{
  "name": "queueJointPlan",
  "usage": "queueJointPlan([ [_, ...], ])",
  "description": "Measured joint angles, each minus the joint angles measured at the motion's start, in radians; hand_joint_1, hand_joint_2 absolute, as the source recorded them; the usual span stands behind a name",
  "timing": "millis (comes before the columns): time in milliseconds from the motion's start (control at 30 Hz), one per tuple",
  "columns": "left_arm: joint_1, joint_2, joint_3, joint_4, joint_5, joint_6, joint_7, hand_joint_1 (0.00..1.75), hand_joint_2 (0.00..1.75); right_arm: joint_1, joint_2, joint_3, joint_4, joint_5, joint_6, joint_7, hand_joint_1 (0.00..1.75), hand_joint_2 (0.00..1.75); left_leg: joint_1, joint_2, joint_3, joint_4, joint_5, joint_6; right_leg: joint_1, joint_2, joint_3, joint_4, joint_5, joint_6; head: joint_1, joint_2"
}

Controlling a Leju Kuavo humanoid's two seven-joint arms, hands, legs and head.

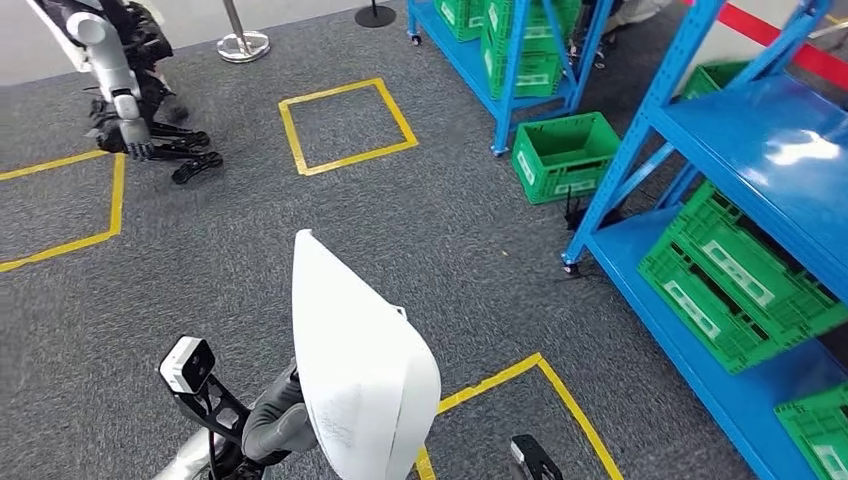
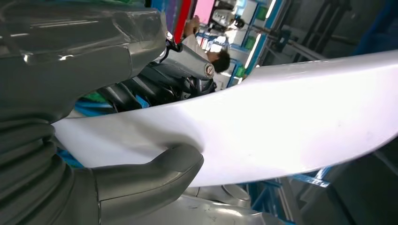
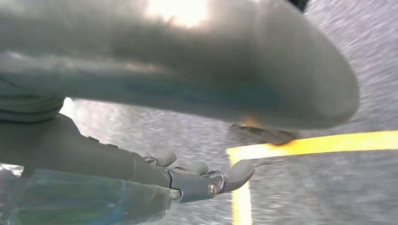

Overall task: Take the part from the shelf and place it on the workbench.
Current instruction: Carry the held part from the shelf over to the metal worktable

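Observation:
The part (image 1: 360,370) is a large white curved panel, standing tilted in front of me over the grey carpet. My left hand (image 1: 275,420) grips its lower left edge. In the left wrist view the thumb (image 2: 155,176) presses on the near face of the part (image 2: 281,122), with the dark fingers (image 2: 187,70) behind it. In the right wrist view the large grey shape is my right thumb. My right hand (image 3: 197,180) is empty, to the right of the part, with fingers stretched out flat, and a strip of floor shows between them and the thumb.
A blue shelf (image 1: 760,150) with green crates (image 1: 735,275) runs along the right, and another blue rack (image 1: 520,50) stands behind a floor crate (image 1: 565,155). Yellow tape squares (image 1: 345,125) mark the carpet. Another robot (image 1: 120,85) stands far left. A person (image 2: 209,49) is in the background.

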Motion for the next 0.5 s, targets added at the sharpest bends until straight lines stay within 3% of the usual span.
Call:
queueJointPlan([
  [67,-0.01,-0.01,-0.004,-0.001,-0.009,0.0,-0.007,1.75,1.75,-0.003,0.0,-0.008,0.002,-0.002,-0.005,-0.004,0.0,0.0,0.01,-0.041,0.019,-0.031,0.016,0.006,-0.003,0.058,-0.058,0.118,-0.047,-0.002,0.004,0.0],
  [133,-0.013,-0.018,-0.007,-0.001,-0.013,0.0,-0.009,1.75,1.75,-0.001,-0.003,-0.011,0.004,-0.002,-0.006,-0.004,0.0,0.0,0.014,-0.074,0.019,-0.03,0.015,0.004,-0.009,0.074,-0.119,0.221,-0.073,0.007,0.006,0.0],
  [167,-0.013,-0.02,-0.009,-0.001,-0.014,0.0,-0.009,1.75,1.75,0.0,-0.005,-0.011,0.005,-0.003,-0.006,-0.004,0.0,0.0,0.017,-0.09,0.019,-0.028,0.014,0.001,-0.015,0.075,-0.127,0.224,-0.065,0.019,0.006,0.0],
  [200,-0.013,-0.021,-0.01,-0.001,-0.016,0.0,-0.01,1.75,1.75,0.0,-0.006,-0.012,0.006,-0.003,-0.006,-0.004,0.0,0.0,0.021,-0.105,0.019,-0.023,0.011,-0.004,-0.021,0.077,-0.116,0.189,-0.041,0.035,0.006,0.0],
  [267,-0.013,-0.022,-0.012,-0.001,-0.018,0.0,-0.01,1.75,1.75,-0.002,-0.005,-0.014,0.006,-0.003,-0.006,-0.004,0.0,0.0,0.029,-0.132,0.013,0.001,-0.002,-0.025,-0.036,0.1,-0.063,0.065,0.018,0.066,0.007,0.0],
  [300,-0.013,-0.023,-0.013,-0.001,-0.019,0.0,-0.01,1.75,1.75,-0.003,-0.004,-0.015,0.007,-0.003,-0.006,-0.004,0.0,0.0,0.031,-0.142,0.005,0.017,-0.011,-0.036,-0.042,0.113,-0.043,0.021,0.035,0.069,0.008,0.0],
  [367,-0.012,-0.023,-0.014,-0.001,-0.021,0.0,-0.01,1.75,1.75,-0.004,0.0,-0.017,0.007,-0.003,-0.006,-0.004,0.0,0.0,0.032,-0.157,-0.009,0.039,-0.022,-0.05,-0.041,0.124,-0.033,-0.001,0.041,0.053,0.008,0.0],
  [400,-0.012,-0.022,-0.014,-0.001,-0.021,0.0,-0.011,1.75,1.75,-0.005,-0.001,-0.018,0.007,-0.003,-0.006,-0.004,0.0,0.0,0.035,-0.162,-0.013,0.042,-0.023,-0.052,-0.04,0.115,-0.033,0.0,0.041,0.042,0.007,0.0],
  [433,-0.011,-0.022,-0.014,-0.001,-0.021,-0.001,-0.011,1.75,1.75,-0.005,0.0,-0.019,0.008,-0.003,-0.006,-0.004,0.0,0.0,0.037,-0.157,-0.015,0.045,-0.025,-0.054,-0.038,0.108,-0.031,0.0,0.041,0.035,0.006,0.0],
  [500,-0.012,-0.021,-0.014,-0.001,-0.021,0.0,-0.011,1.75,1.75,-0.006,0.0,-0.023,0.008,-0.003,-0.006,-0.005,0.0,0.0,0.039,-0.111,-0.034,0.087,-0.048,-0.061,-0.036,0.094,-0.025,-0.002,0.04,0.025,0.003,0.0],
])
